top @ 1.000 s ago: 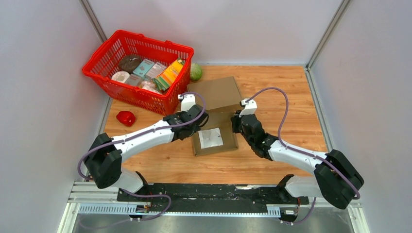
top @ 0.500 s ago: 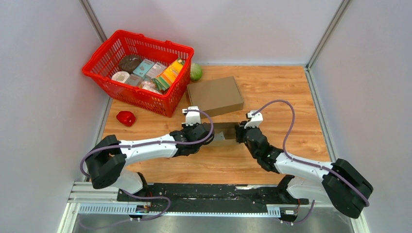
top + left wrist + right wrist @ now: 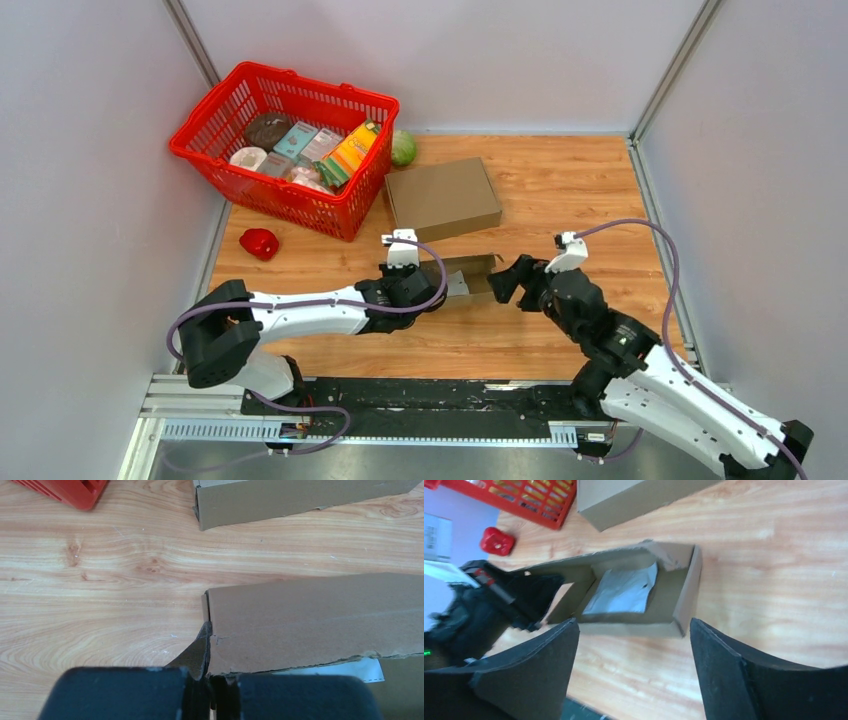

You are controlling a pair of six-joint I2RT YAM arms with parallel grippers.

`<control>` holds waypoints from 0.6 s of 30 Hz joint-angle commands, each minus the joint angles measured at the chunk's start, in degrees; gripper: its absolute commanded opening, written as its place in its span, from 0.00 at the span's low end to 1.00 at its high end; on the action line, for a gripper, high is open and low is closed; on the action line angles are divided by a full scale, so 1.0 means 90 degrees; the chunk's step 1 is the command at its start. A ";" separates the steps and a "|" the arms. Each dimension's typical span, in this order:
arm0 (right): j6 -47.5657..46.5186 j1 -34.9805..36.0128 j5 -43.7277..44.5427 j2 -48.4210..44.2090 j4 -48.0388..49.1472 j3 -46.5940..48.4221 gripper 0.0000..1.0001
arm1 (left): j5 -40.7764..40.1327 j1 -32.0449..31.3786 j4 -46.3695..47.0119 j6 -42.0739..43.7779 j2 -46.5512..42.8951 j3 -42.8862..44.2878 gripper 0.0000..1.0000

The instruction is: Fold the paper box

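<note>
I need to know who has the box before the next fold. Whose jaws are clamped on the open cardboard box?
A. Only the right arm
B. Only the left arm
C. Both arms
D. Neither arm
B. The left gripper has its jaws pinched shut on a wall of the open box, while the right gripper has its jaws spread wide, apart from the box.

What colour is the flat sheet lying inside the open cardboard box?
The flat sheet is white, clearest in the right wrist view.
</note>
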 commanded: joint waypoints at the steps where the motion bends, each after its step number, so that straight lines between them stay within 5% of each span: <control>1: 0.1723 -0.0112 -0.0825 -0.0026 -0.2327 0.1202 0.87 | -0.0251 -0.0136 -0.0239 -0.0124 0.0057 0.0046 0.00; 8: 0.3923 -0.0151 -0.1841 0.1614 -0.1043 0.2014 0.89 | -0.0290 -0.0234 -0.0278 -0.0202 0.0184 0.0095 0.00; 18: 0.5419 -0.0365 -0.1274 0.2436 0.0336 0.1381 0.63 | -0.0524 -0.0429 -0.0435 -0.0320 0.0165 0.0114 0.00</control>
